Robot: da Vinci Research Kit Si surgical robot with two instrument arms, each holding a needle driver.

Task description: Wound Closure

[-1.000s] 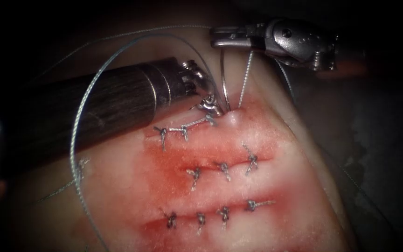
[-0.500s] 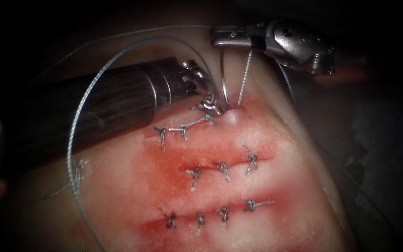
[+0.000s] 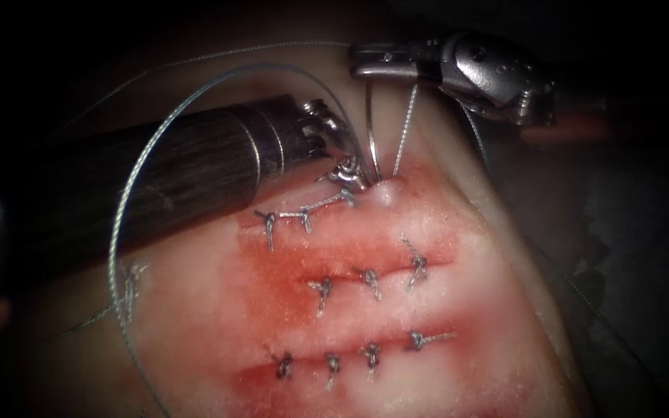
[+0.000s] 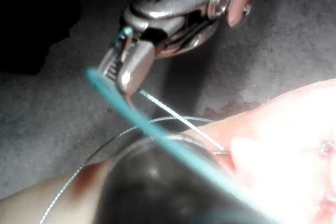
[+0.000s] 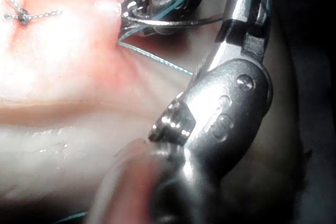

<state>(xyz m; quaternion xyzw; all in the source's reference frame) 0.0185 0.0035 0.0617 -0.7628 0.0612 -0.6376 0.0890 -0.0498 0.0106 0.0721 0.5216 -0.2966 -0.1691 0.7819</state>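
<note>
Your needle stands upright at the top cut's right end.

Your right gripper (image 3: 361, 62) clamps the curved steel needle (image 3: 368, 131) near its upper end, tip buried in glistening, red-stained tissue (image 3: 458, 232). Your left gripper (image 3: 348, 172) presses there; whether it's closed, you cannot tell. Braided thread (image 3: 121, 224) loops leftward.

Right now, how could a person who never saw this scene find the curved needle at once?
Find the top row of knots on the tissue. At its right end the needle rises to the right claw, which holds it. It is smooth and curved; the thread beside it is twisted.
</note>
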